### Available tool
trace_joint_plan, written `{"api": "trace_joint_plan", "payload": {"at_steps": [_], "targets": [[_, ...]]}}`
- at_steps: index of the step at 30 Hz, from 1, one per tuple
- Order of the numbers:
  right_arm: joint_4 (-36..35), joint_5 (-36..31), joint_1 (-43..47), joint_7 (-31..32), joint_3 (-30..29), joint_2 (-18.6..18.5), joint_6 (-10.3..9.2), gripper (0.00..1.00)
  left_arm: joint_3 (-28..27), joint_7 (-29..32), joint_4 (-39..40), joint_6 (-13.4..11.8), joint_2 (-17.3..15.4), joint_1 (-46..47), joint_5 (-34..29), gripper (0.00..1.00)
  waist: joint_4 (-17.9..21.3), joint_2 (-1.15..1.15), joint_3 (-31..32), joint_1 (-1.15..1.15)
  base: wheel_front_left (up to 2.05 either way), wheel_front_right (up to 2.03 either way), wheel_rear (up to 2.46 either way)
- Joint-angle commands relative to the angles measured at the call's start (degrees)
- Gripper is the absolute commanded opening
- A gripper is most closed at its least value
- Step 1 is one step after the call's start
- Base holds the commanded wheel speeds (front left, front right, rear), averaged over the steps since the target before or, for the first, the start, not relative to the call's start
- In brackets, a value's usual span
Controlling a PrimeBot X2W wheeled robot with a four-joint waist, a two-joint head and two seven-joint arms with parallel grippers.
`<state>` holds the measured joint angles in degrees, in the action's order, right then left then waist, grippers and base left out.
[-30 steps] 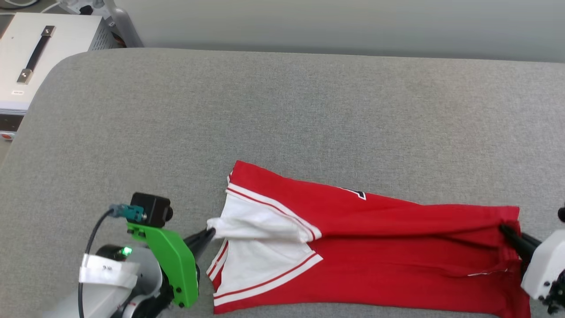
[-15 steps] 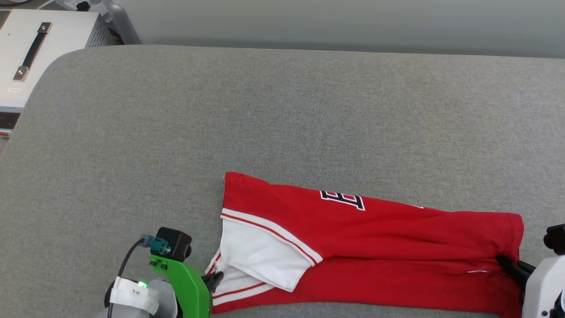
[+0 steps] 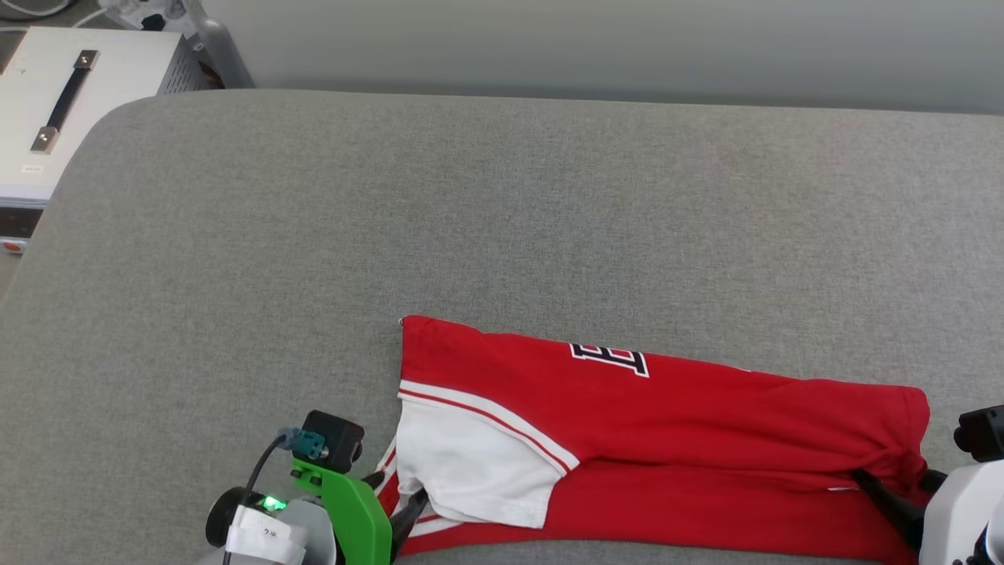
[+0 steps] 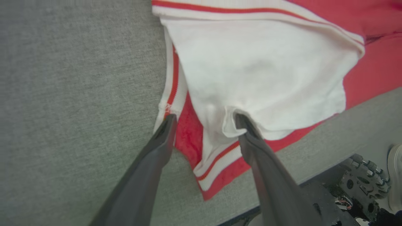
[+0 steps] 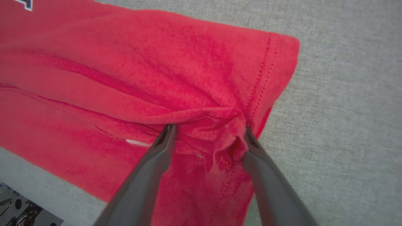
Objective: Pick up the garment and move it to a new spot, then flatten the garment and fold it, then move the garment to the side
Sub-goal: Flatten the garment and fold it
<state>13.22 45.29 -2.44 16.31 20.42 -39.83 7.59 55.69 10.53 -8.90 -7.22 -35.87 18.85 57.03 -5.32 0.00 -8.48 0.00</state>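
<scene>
Head view: the garment [image 3: 667, 416] is seen lying as a long folded band on the grey padded surface [image 3: 502, 196], close to its near edge; part of the chest lettering is turned up
Long axis: it runs left to right across the robot's front, a little askew to the edge; the sleeve end is to the left, the hem end to the right
Left gripper [image 4: 205, 117]: the fingers are spread and nothing is clamped; one tip touches a puckered corner of the white sleeve [image 4: 257, 69], the other rests by the striped trim
Right gripper [image 5: 209, 128]: the fingers are spread; a bunched knot of red cloth beside the stitched hem [image 5: 267, 62] sits between them and is not seen to be pinched
Governing relation: the band is spanned lengthwise by the two arms; the sleeve end is nearer the left arm, the hem end nearer the right
Judgement: a fold is judged half made; any further fold would be taken across the long axis
Risk: the two puckers may be carried into the next crease
</scene>
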Motion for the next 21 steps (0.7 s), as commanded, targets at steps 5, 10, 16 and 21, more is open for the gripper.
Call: {"api": "trace_joint_plan", "payload": {"at_steps": [5, 10, 16, 21], "targets": [[-0.36, 2.33, 0.93, 1.40, -0.38, -0.31, -0.10, 1.00, -2.17, -4.23, 0.43, -0.82, 0.96, -0.40, 0.55, 1.00, -0.06, 0.00, 3.72, 0.00, 0.00, 0.00, 0.00], [-2.49, 5.03, 1.57, 4.19, -3.74, 0.38, -0.10, 1.00, -5.02, -9.89, 2.81, -2.22, 1.13, -0.86, 0.13, 1.00, 0.06, 0.00, 4.93, 0.00, 0.00, 0.00, 0.00], [-4.00, 5.36, 3.15, 11.24, -10.56, 2.68, -0.10, 1.00, -8.22, -19.28, 4.09, -3.22, 1.78, -1.26, -2.24, 1.00, -0.10, 0.00, 4.83, 0.00, 0.00, 0.00, 0.00], [-4.78, 2.66, 4.23, 17.36, -17.61, 6.90, -0.10, 1.00, -11.18, -24.84, 3.62, -3.49, 3.45, -1.65, -6.01, 1.00, -0.51, 0.00, 3.82, 0.00, 0.00, 0.00, 0.00]]}}
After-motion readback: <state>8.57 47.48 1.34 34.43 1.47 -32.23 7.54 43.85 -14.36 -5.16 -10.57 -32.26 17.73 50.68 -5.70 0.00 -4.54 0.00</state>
